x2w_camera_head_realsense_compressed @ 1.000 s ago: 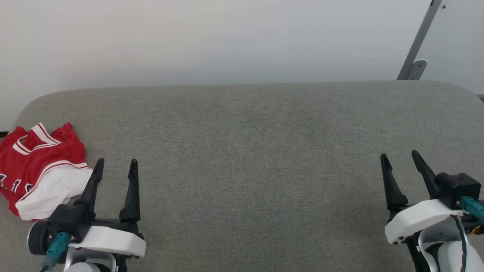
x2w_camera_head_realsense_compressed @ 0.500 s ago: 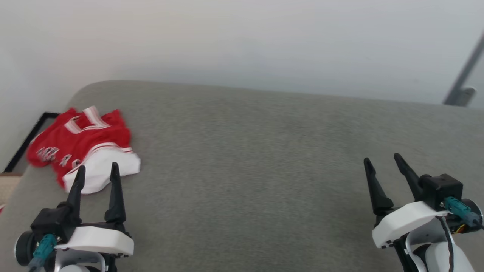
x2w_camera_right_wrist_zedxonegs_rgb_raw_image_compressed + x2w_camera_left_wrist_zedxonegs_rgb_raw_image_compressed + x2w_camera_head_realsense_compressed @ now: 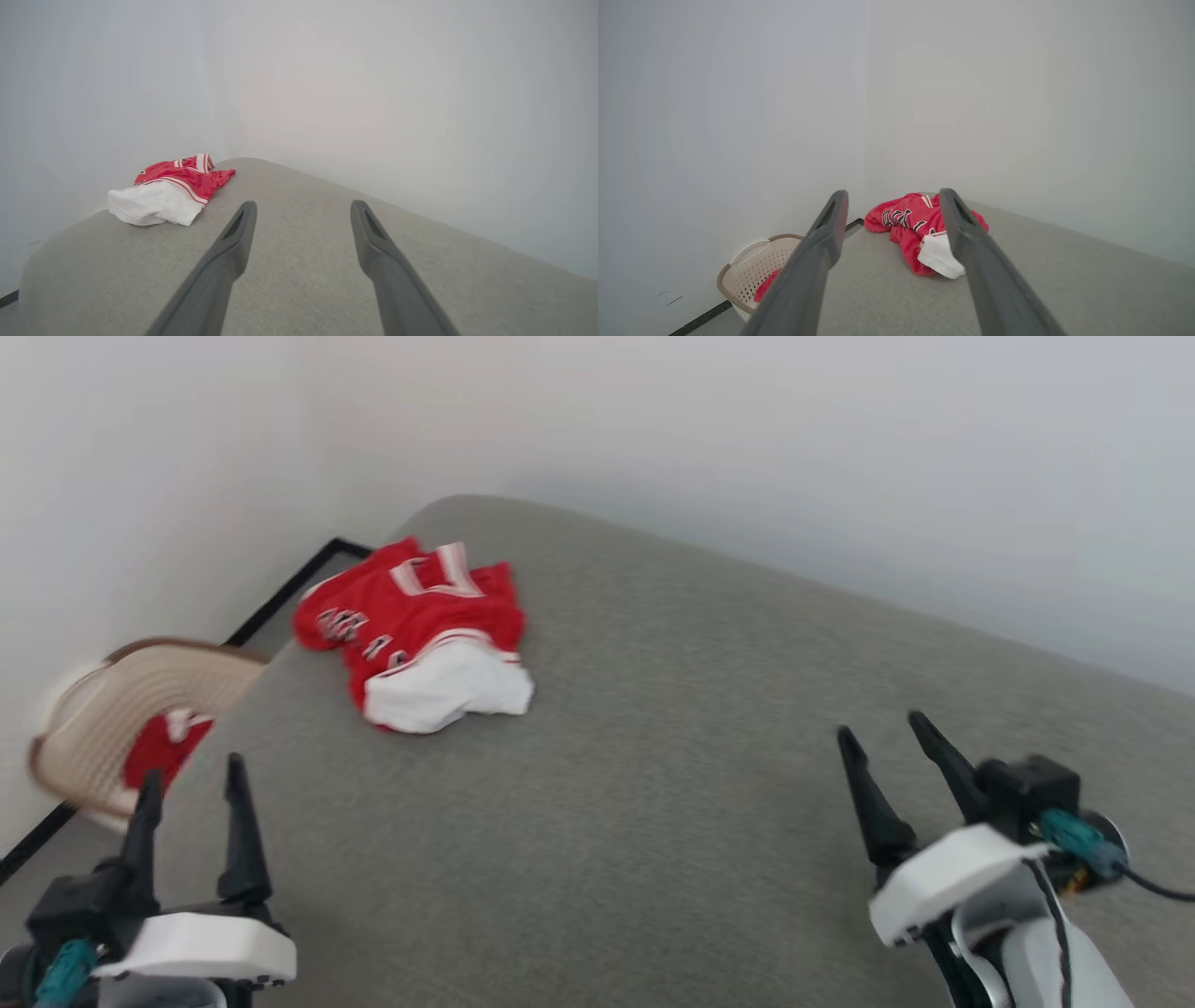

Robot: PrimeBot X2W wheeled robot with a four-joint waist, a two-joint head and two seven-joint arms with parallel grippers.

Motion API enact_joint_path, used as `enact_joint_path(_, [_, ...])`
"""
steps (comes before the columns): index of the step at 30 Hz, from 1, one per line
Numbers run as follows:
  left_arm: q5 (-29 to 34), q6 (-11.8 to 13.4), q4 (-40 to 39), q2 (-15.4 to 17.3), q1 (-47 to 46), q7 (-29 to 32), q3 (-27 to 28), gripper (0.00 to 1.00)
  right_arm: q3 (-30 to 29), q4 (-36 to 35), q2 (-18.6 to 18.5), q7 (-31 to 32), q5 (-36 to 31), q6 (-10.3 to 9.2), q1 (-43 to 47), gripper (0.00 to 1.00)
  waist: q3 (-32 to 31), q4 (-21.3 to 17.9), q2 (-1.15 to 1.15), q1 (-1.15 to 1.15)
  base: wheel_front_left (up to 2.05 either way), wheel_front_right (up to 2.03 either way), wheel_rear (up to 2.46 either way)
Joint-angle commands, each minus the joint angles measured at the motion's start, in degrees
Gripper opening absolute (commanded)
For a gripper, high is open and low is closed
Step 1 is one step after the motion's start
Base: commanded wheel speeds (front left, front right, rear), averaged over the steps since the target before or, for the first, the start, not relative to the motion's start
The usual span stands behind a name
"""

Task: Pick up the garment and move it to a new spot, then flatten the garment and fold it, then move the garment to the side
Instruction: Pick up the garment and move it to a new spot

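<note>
- The crumpled red jersey shirt with white sleeve (image 3: 420,635) lies at the far left corner of the grey fabric surface (image 3: 653,784), well ahead of the left claw (image 3: 191,770) and farther from the right claw (image 3: 882,725).
- Both claws are spread wide and empty.
- The left wrist view shows the shirt's black lettering and a beige perforated basket (image 3: 759,261); the right wrist view shows the white sleeve nearest.

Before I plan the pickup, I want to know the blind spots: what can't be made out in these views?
- Print on the garment: head view, smeared by motion blur; left wrist view, partly behind a finger of the left pincer.
- The red thing in the basket: head view, blurred; left wrist view, small and partly hidden; unidentifiable.
- Underside of the garment: every view, hidden by its own crumpled folds.
</note>
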Motion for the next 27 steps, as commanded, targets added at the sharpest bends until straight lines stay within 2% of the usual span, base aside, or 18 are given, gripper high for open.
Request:
enact_joint_path(1, [-0.36,0.38,-0.63,-0.21,0.75,-0.28,0.35,1.00,0.69,0.16,-0.09,0.17,0.31,0.00,-1.37,1.00,1.02,1.90,0.00,0.00,0.00,0.00,0.00])
enact_joint_path(6, [-1.16,1.35,-2.21,-0.68,2.00,-0.71,1.67,1.00,2.99,1.74,-0.65,-0.06,1.07,0.00,-4.38,1.00,2.29,2.72,0.00,0.00,0.00,0.00,0.00])
enact_joint_path(13, [-1.63,0.96,-1.84,-0.85,-0.43,-0.86,1.24,1.00,3.06,2.99,-1.64,-0.68,1.97,0.00,-5.28,1.00,3.02,2.70,0.00,0.00,0.00,0.00,0.00])
enact_joint_path(20, [-2.66,-2.05,4.32,-0.07,-9.19,-0.56,-0.94,1.00,-0.44,0.72,-2.37,0.19,1.23,0.00,-3.61,1.00,4.04,1.90,0.00,0.00,0.00,0.00,0.00])
enact_joint_path(27, [-3.56,-4.55,14.88,1.55,-19.93,-0.95,-1.07,1.00,-1.82,-3.58,-3.27,2.88,0.06,0.00,-4.97,1.00,8.38,-2.71,0.00,0.00,0.00,0.00,0.00])
